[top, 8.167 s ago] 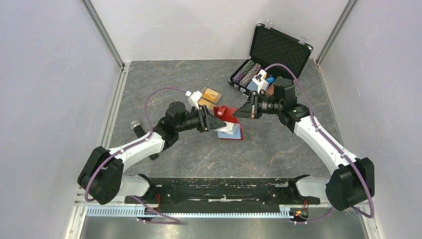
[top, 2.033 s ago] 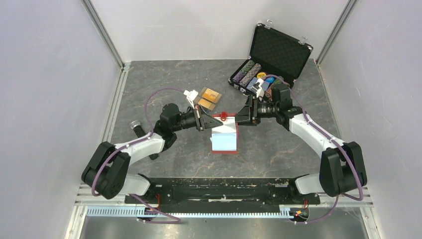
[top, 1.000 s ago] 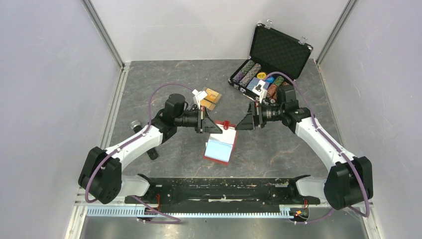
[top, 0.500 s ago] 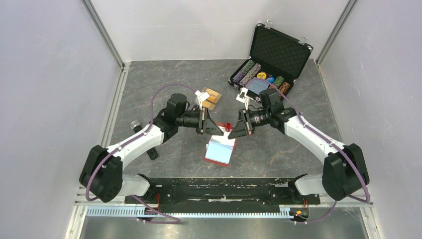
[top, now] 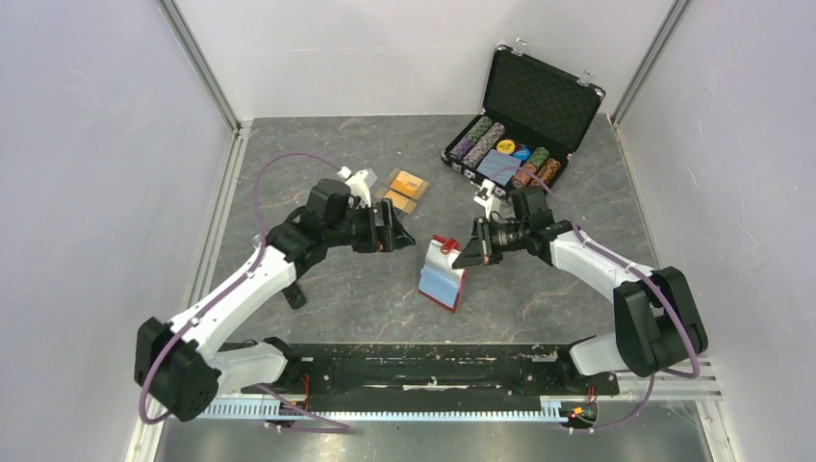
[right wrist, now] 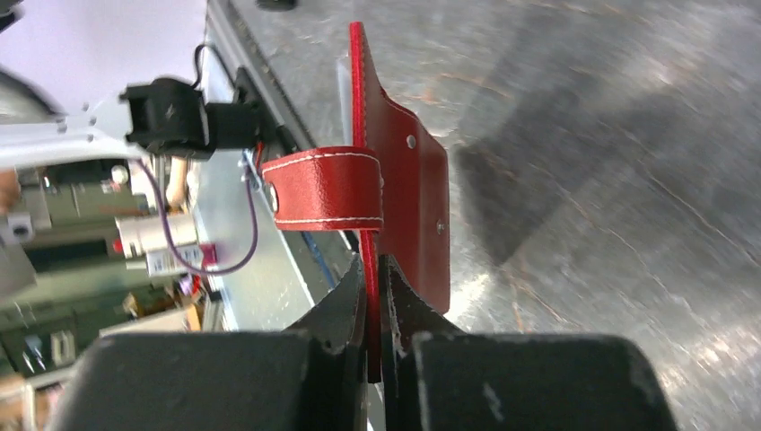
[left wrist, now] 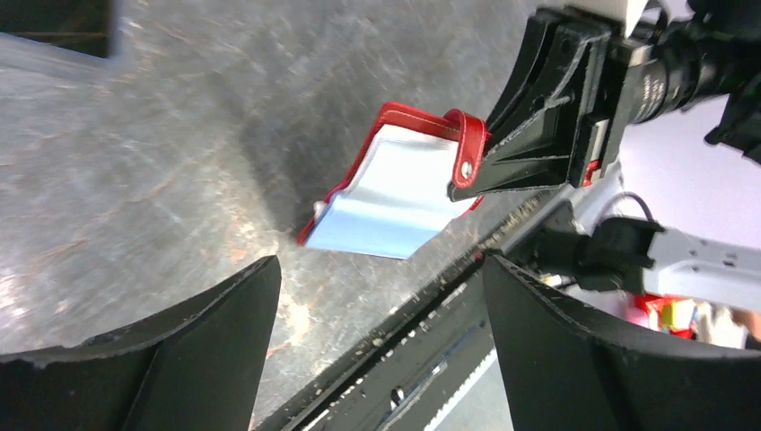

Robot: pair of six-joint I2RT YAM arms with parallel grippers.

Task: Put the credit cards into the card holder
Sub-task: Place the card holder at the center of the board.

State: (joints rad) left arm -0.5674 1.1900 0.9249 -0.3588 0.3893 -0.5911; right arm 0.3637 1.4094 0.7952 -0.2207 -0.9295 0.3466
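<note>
Card holder [right wrist: 395,171] pinched edge-on between right gripper [right wrist: 372,269] fingertips; left gripper [top: 400,234] nearby, spread wide, empty.

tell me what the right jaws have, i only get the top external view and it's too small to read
Observer: The right wrist view shows the right jaws shut on the thin red panel of the card holder.
Operator: is the snap tab caught in them
Observer: No, the snap tab loops free just beyond the fingertips, not between them.
Operator: and the left side, is it gripping too
Observer: The left wrist view shows the left jaws spread wide, with the holder out ahead of them and apart. They hold nothing.
</note>
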